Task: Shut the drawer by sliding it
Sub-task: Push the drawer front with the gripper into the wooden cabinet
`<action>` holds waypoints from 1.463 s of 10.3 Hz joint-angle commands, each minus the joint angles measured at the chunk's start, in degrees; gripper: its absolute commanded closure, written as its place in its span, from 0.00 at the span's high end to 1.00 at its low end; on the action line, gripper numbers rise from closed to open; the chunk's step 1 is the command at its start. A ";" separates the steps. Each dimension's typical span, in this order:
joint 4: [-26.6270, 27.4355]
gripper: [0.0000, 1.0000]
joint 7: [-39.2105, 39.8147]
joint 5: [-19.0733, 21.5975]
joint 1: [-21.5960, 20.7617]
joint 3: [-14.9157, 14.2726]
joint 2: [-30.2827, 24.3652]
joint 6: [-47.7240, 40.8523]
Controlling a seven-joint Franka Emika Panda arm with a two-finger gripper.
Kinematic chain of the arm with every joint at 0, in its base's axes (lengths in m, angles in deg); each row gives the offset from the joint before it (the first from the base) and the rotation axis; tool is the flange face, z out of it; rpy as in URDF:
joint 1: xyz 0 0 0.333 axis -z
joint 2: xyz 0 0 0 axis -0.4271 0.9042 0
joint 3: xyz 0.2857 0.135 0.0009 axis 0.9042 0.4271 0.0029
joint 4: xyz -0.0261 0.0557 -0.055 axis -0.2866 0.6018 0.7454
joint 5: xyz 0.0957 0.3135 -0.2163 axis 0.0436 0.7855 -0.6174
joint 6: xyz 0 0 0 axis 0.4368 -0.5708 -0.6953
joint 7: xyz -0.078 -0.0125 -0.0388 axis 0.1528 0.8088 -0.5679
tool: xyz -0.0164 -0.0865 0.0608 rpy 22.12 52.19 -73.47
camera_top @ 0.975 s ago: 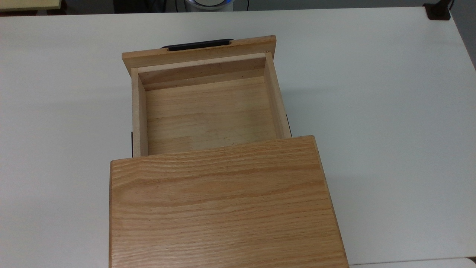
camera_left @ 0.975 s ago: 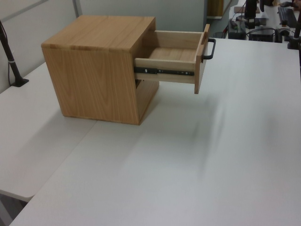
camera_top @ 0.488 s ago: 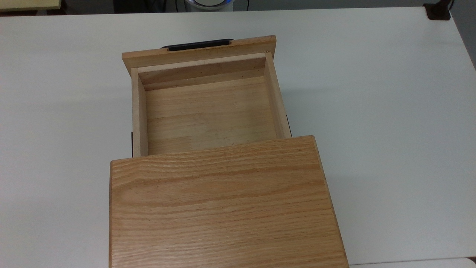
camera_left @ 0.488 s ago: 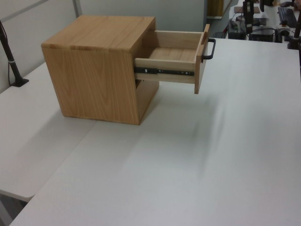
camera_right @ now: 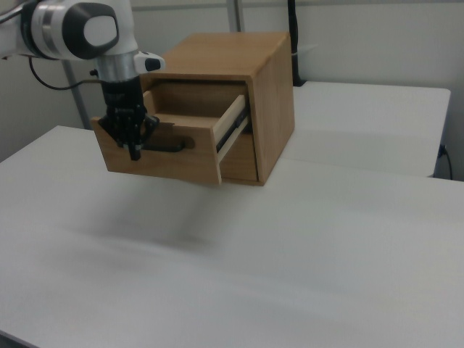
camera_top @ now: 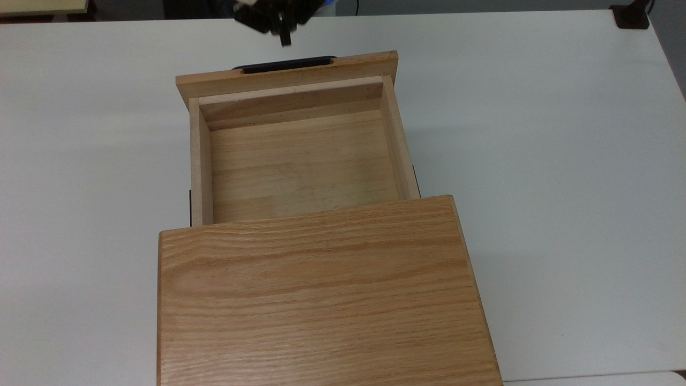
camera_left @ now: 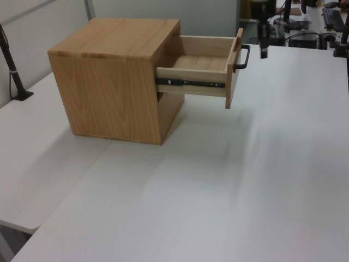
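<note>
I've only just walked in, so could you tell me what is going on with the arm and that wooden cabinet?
A Franka arm is bringing its hand toward the front of the drawer, which stands pulled well out of the oak cabinet on the white table. The drawer is empty. In the left view the hand hangs in the air just outside the black bar handle, apart from it. Nothing is pushing the drawer yet, so closing it has not started.

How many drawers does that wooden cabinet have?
2. The drawer sits at the top of the cabinet, pulled out. Below it is a closed wooden front, which looks like a second drawer.
</note>
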State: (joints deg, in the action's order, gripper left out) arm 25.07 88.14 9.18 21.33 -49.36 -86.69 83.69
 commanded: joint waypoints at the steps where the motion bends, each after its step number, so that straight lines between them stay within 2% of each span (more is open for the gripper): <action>1: -1.50 0.01 -2.69 -1.41 -2.98 -0.51 3.44 8.07; 6: -7.02 0.00 -12.96 -2.11 -3.87 -0.86 10.64 23.00; 9: -10.98 0.00 -20.69 -4.92 -4.05 -0.86 16.35 33.73; 12: -13.54 0.00 -23.61 -5.28 -5.36 -1.56 20.14 45.33; 15: -13.63 0.00 -24.92 -5.28 -6.51 -3.06 21.11 50.53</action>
State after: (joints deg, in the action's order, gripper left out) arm 13.82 65.92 4.84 16.72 -50.48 -67.02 129.78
